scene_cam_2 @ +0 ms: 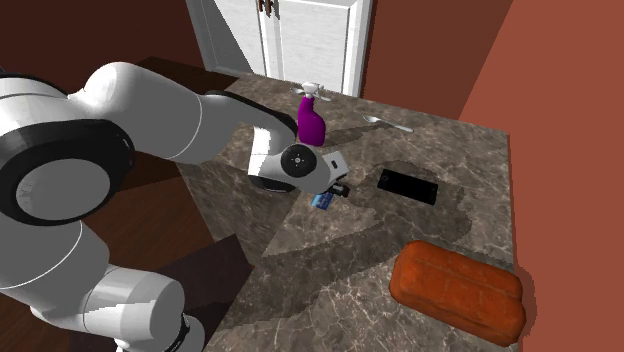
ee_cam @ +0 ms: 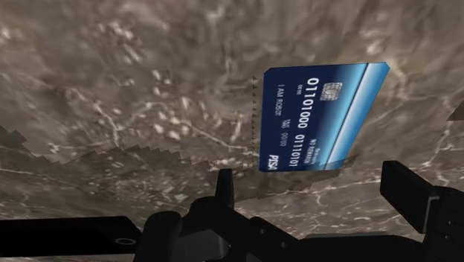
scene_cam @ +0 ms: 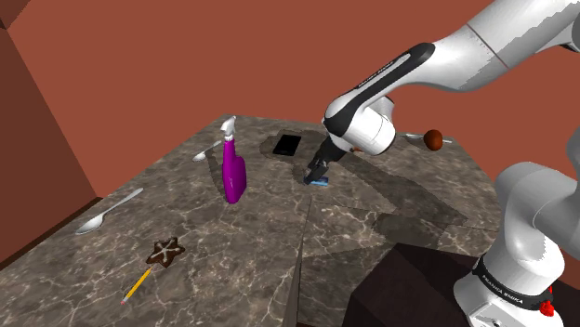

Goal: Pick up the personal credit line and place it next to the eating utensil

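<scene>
Gripper (scene_cam: pixel 319 173) was at the blue credit card (ee_cam: pixel 320 119), centre frame on the marble counter (scene_cam: pixel 242 241). Fingers were wide apart, gripping nothing.

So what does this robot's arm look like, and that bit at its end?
The arm is a chain of fat, rounded, glossy white tubes with dark bands at the joints. One dark ring near the bottom carries small white lettering, with a red spot beside it. The tool is all black, with two blocky fingers.
</scene>
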Available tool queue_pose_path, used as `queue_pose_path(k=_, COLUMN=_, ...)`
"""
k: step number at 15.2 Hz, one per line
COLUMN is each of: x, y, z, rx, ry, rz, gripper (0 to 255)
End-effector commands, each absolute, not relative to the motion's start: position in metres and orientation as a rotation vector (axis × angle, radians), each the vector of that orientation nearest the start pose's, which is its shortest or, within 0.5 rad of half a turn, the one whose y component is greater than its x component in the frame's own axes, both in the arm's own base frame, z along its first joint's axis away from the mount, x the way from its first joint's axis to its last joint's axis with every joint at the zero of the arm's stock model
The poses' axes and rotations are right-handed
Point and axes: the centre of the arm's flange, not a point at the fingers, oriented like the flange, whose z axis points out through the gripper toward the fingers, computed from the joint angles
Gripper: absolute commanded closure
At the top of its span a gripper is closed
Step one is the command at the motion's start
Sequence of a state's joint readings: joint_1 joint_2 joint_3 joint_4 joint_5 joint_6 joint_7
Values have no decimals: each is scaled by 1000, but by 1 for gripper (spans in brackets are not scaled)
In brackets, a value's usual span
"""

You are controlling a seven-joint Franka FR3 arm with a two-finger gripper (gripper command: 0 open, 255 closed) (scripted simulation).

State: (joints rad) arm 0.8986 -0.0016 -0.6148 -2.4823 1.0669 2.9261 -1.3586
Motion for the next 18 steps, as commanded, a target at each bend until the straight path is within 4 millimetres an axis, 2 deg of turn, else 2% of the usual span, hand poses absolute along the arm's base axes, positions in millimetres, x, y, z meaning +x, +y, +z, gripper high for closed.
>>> queue_pose_path(k=1, x=479, y=82, z=317, rx=-2706, ry=-895, rz=-815, gripper=0)
queue_pose_path(k=4, x=479, y=82, z=317, rx=-2706, ry=-895, rz=-815, gripper=0)
queue_pose_path(k=5, x=479, y=82, z=317, rx=-2706, ry=-895, rz=-815, gripper=255)
queue_pose_path(k=14, x=479, y=82, z=317, rx=-2706, ry=-895, rz=-815, gripper=255)
queue_pose_path(k=18, x=479, y=82, z=338, rx=-2706, ry=-895, rz=-815, gripper=255)
